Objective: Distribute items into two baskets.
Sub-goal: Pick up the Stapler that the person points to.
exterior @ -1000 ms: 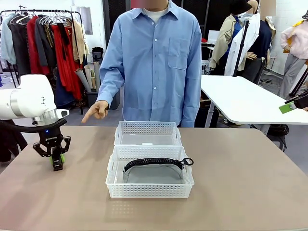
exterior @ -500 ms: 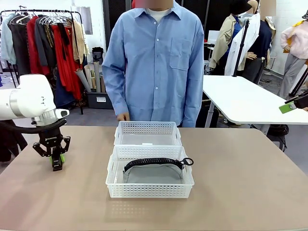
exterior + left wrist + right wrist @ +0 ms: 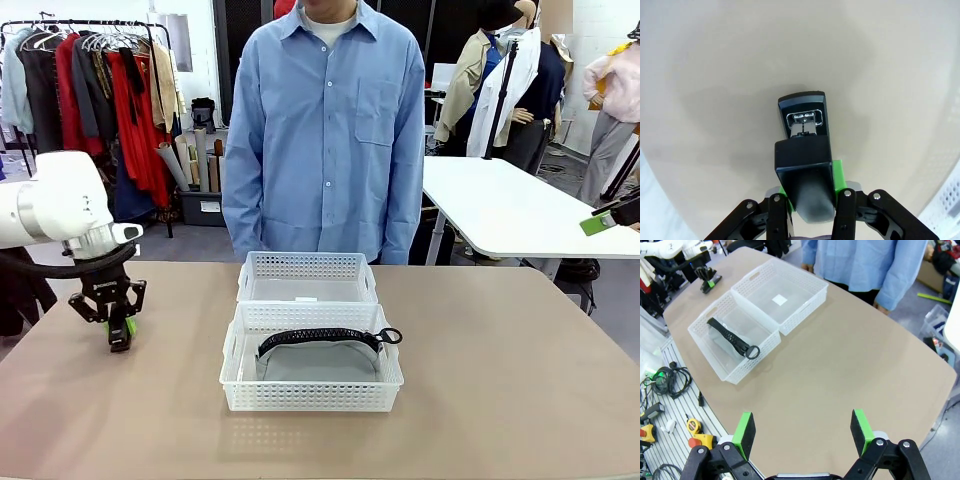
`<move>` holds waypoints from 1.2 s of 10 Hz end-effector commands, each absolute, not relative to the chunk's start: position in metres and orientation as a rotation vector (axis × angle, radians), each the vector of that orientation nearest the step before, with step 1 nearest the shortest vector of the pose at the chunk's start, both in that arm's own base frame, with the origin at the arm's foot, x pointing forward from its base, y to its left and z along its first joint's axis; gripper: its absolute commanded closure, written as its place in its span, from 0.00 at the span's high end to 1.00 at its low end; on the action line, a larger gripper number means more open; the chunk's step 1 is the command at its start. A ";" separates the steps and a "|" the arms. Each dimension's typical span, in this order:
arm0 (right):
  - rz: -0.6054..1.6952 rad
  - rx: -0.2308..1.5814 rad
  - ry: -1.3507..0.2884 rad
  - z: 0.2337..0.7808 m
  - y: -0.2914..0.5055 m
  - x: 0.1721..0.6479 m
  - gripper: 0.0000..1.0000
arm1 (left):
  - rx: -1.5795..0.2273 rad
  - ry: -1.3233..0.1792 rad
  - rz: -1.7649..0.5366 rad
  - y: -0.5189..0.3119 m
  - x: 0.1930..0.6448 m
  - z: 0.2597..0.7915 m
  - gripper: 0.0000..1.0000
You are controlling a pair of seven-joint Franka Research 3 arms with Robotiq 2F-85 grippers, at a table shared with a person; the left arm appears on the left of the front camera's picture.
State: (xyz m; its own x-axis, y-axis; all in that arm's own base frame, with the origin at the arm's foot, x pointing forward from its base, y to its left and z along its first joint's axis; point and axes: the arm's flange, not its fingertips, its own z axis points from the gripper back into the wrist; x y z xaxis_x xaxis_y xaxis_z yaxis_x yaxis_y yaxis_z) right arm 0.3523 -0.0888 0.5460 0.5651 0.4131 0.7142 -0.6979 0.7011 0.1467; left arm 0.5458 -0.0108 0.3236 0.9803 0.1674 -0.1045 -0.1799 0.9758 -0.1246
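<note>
L gripper (image 3: 120, 336) clamped on stapler (image 3: 804, 167), nose poking out beyond jaws

A person (image 3: 322, 130) in a blue shirt stands behind the tan table (image 3: 500, 380), with a clothes rack (image 3: 90, 80) and a white table (image 3: 500, 205) farther back.

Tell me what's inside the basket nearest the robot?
A grey pouch lies in the near basket, its black zipper on top. The pouch covers part of the floor, so anything beneath it is hidden.
</note>
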 end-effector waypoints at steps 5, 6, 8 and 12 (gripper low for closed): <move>0.684 0.450 -0.710 0.545 -0.088 0.353 1.00 | -0.199 -0.043 -0.447 0.013 0.528 0.480 0.00; 0.684 0.450 -0.710 0.545 -0.088 0.353 1.00 | -0.189 -0.052 -0.539 0.013 0.521 0.503 0.00; 0.684 0.450 -0.710 0.545 -0.088 0.353 1.00 | -0.213 -0.031 -0.713 0.015 0.506 0.547 0.00; 0.684 0.450 -0.710 0.545 -0.088 0.353 1.00 | -0.168 -0.043 -0.923 0.010 0.471 0.587 0.00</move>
